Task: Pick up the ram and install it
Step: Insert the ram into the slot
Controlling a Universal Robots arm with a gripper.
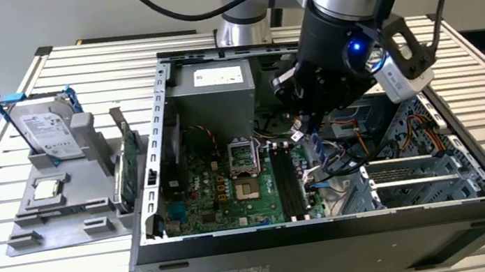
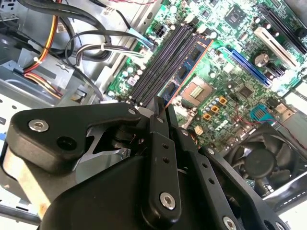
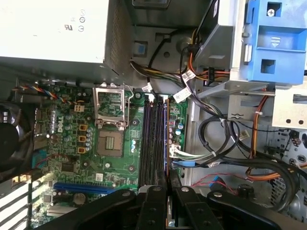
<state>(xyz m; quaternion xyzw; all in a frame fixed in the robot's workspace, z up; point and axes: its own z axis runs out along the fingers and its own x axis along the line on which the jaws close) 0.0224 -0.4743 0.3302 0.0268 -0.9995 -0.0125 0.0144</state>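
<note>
Blue-faced, the ram [image 2: 184,72] is held edge-down over the black memory slots [image 3: 152,139] of the green motherboard [image 1: 222,195], inside the open computer case [image 1: 330,230]. The gripper [image 1: 313,125] is clamped on the ram's upper end. A power supply [image 1: 213,87] is seen behind the motherboard
</note>
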